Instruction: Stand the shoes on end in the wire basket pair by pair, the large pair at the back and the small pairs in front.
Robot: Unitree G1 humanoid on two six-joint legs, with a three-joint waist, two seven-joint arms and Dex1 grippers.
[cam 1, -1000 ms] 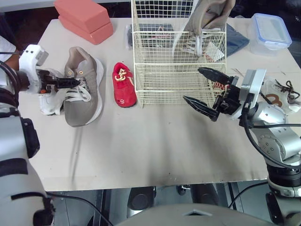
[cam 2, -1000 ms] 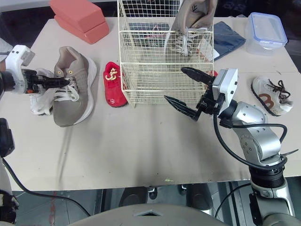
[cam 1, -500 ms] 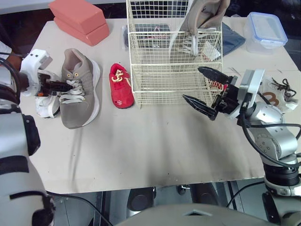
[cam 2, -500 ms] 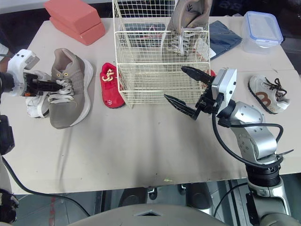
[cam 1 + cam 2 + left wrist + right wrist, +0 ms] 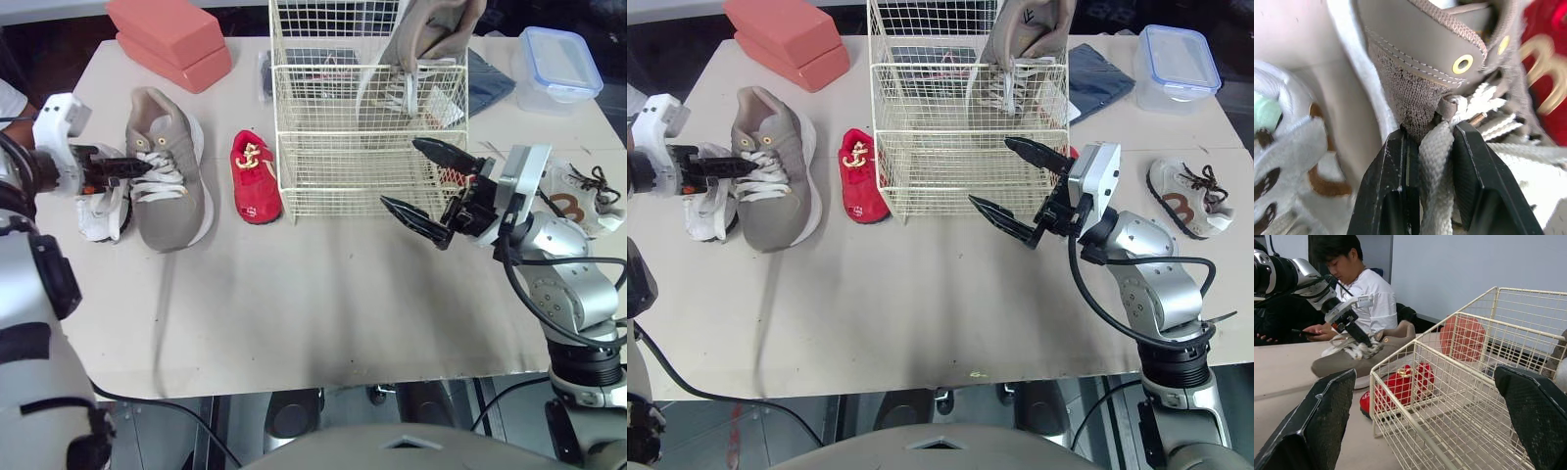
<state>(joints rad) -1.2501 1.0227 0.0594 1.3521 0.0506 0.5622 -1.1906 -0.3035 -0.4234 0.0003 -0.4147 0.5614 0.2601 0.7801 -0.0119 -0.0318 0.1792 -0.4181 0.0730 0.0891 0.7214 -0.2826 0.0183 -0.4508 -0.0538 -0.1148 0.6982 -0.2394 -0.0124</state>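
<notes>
My left end effector [image 5: 142, 165] is pinched narrow on the laces and tongue of the large grey shoe [image 5: 168, 196], which lies sole-down on the bench [image 5: 294, 294]. I judge that a weak hold. The laces and knit tongue are soft and will stretch, so the shoe would dangle and swing. It looks light, with a stiff white sole. A grip across the heel collar or the sole edge would let me tip it on end more surely.

A small white shoe [image 5: 98, 211] lies touching the underside of that end effector, and it could get dragged along. The small red shoe [image 5: 257, 176] lies between the held shoe and the wire basket [image 5: 333, 162], so I would lift over it.

My right end effector [image 5: 402, 174] hangs spread wide and empty, just in front of the basket's near wall. The matching grey shoe [image 5: 431, 39] stands on end beyond it in the far corner, leaving the rest of the back row open. The basket's rim is tall and its wires could snag the laces.
</notes>
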